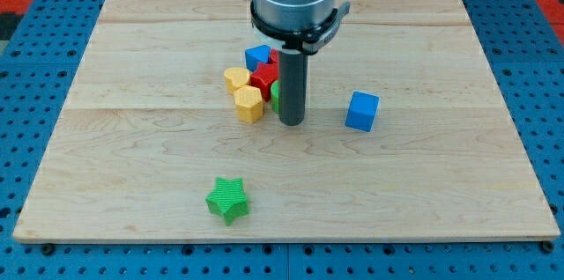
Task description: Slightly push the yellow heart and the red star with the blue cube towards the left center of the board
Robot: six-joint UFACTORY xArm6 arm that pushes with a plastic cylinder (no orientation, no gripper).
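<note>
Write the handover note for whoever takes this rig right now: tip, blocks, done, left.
Tip: my tip is down on the board, at the right edge of the cluster, beside a partly hidden green block.
Blocks: yellow heart, red star and a blue block sit bunched just above board centre, with a yellow hexagon. A separate blue cube lies right of the tip; green star near the bottom.
Done: cluster gathered; not yet at left centre.
Left: push the cluster leftward.
</note>
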